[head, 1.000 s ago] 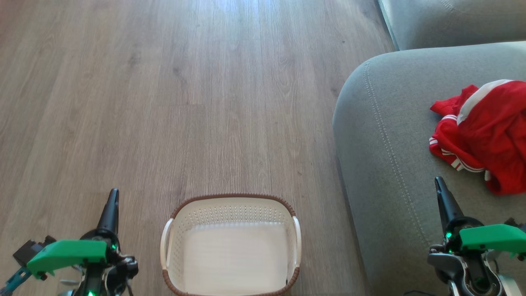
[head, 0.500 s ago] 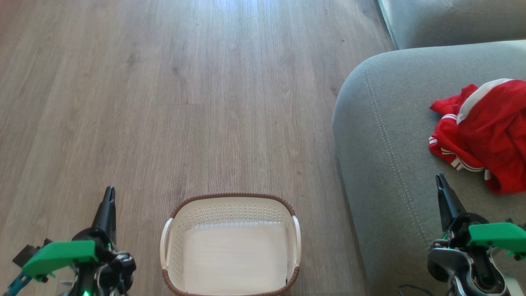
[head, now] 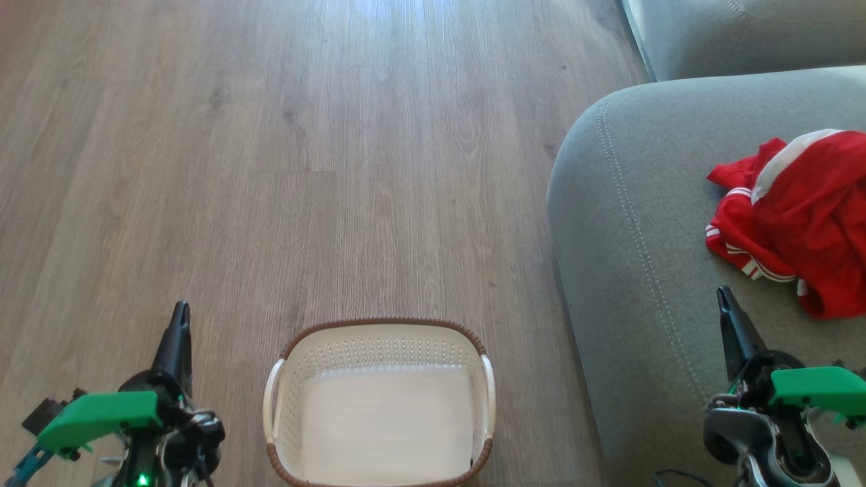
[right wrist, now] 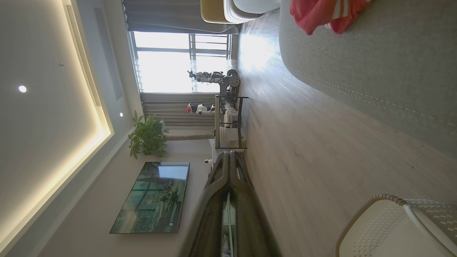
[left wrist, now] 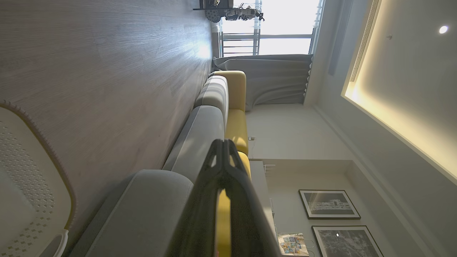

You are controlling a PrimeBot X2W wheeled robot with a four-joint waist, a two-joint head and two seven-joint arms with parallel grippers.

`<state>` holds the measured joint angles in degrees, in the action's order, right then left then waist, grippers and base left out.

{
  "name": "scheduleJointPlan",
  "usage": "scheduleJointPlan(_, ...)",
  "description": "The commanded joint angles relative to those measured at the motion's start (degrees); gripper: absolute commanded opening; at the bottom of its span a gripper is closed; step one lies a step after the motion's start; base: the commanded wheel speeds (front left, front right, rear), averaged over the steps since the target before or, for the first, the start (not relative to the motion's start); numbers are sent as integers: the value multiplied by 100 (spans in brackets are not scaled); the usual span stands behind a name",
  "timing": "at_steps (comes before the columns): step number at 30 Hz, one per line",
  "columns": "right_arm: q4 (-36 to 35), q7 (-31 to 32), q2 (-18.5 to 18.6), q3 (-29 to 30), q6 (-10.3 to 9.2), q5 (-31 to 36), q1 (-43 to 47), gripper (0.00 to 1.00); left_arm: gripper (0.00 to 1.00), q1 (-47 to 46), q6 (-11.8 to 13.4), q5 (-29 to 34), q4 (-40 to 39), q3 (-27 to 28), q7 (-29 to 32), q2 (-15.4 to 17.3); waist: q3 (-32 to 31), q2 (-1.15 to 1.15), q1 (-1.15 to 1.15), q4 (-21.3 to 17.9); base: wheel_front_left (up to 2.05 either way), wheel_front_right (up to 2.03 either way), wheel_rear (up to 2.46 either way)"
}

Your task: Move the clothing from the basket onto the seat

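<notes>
Hanging left gripper (head: 180, 316) and right gripper (head: 727, 303) beside empty small white holey plastic basket (head: 379, 348), fingers squeezed together around nothing; leaving bright red stripy clothing (head: 805, 223) rightward on big grey cloth seat (head: 643, 270).

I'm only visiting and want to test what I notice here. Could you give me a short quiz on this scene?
1. Fill in: the left claw and right claw are both ____ (open or shut).
2. True or false: the basket is empty.
3. Where do the red clothes lie? A) in the basket B) on the grey seat C) in a claw

Key: 1 shut; 2 true; 3 B.
</notes>
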<state>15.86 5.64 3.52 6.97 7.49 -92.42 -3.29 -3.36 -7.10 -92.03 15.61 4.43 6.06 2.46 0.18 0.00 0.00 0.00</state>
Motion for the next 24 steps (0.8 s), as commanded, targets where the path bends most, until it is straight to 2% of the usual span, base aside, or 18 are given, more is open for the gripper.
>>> scheduleJointPlan(1, -186, 41, -23, -99, 0, -19, -284, 0, 0, -283, -38, -12, -154, 211, 45, 42, 0, 0, 0, 0, 0, 0, 0)
scheduleJointPlan(24, -185, 55, -35, -82, 0, -4, -286, 0, 0, -283, -38, -13, -155, 210, 44, 42, 0, 0, 0, 0, 0, 0, 0)
